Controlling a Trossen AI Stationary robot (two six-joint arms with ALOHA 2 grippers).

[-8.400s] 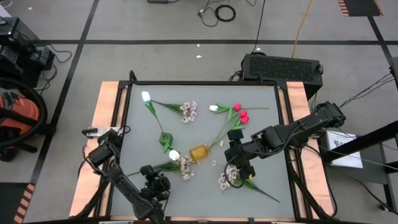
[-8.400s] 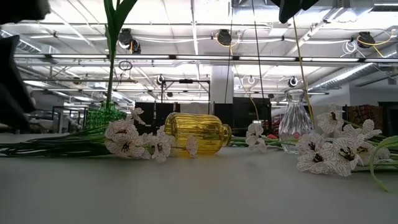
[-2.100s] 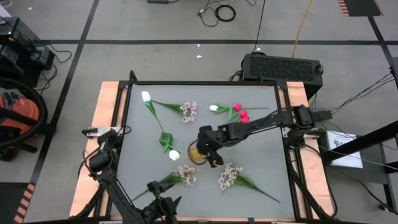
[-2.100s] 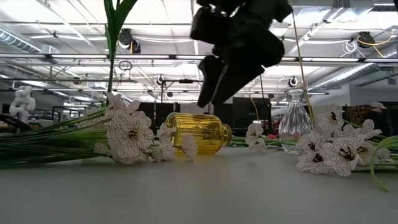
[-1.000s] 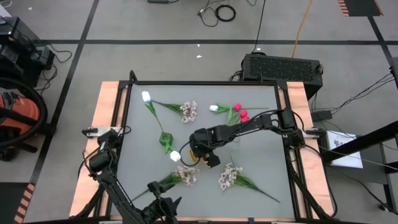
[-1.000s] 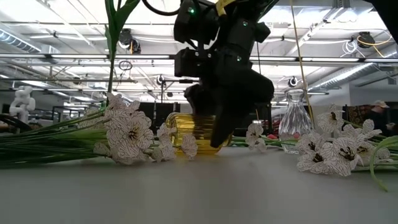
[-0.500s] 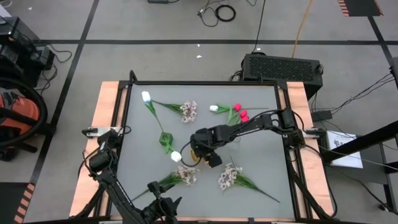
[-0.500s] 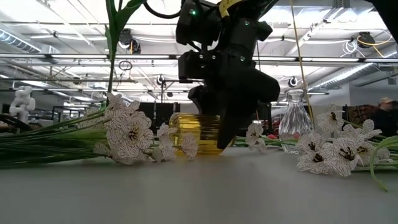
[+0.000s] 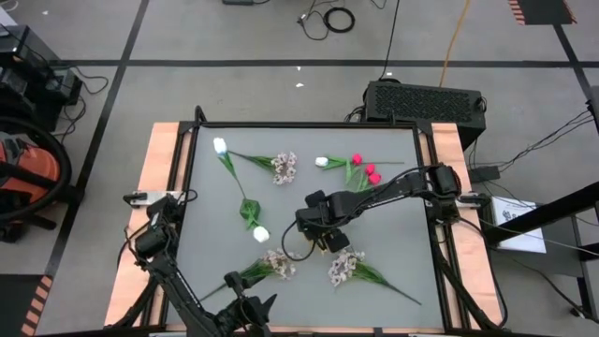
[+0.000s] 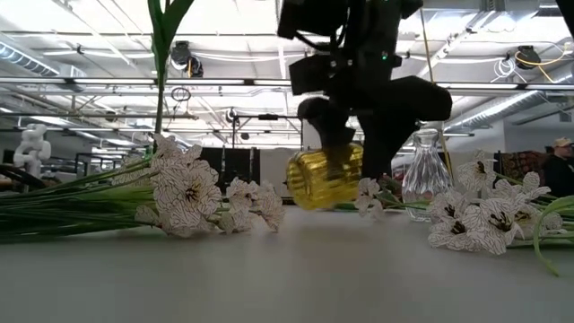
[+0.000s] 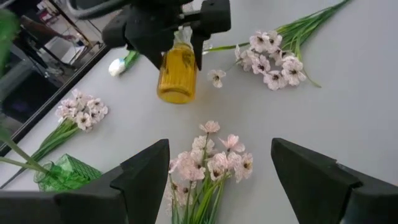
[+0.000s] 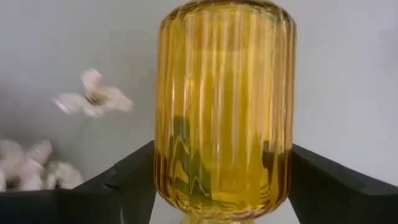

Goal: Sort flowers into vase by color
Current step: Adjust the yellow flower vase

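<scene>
My right gripper [image 11: 181, 50] is shut on a ribbed yellow glass vase [image 10: 325, 177] and holds it above the middle of the table. My left gripper [image 11: 217, 186] is open and empty near the table's near edge. Most flowers lie flat on the table. A white tulip lies at the far left, another stands in the green vase at the middle left, and pink-red tulips [image 9: 363, 170] lie at the far right. Sprays of pale blossoms [image 9: 284, 167] [image 9: 279, 264] [image 9: 344, 267] lie at the back and the front. My right gripper pinches the yellow vase between its two fingers, one on each side of the ribbed body near its neck end [image 11: 180, 53]. The fingers come from above, slanting down. The vase hangs tilted below them, base lowest [image 11: 176, 96], clear of the table.
A green glass vase [image 11: 62, 175] holding a green stem stands at the left. A clear glass vase [image 10: 424, 175] stands at the back right. A spray of blossoms [image 11: 211, 162] lies just in front of my left gripper. Wooden rails [image 9: 159, 187] border the table.
My right gripper has risen with the yellow vase and gone a little toward the table's right edge. The vase, which lay on its side on the table, is now lifted clear and hangs tilted below the fingers.
</scene>
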